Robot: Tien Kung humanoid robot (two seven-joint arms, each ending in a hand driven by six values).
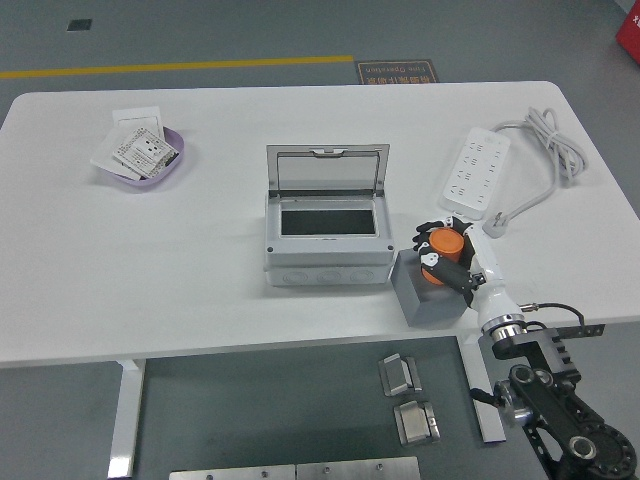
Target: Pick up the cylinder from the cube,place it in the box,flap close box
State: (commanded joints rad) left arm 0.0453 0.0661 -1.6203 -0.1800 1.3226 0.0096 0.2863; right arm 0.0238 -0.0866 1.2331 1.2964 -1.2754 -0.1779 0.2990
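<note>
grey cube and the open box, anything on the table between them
Nothing: in the head view only a narrow strip of bare white table separates the grey cube from the open box. The right hand wraps the orange cylinder on the cube.

A white table stands on white legs over a grey-green floor. A yellow line crosses the floor beyond the table's far edge, near a dark floor sign.
</note>
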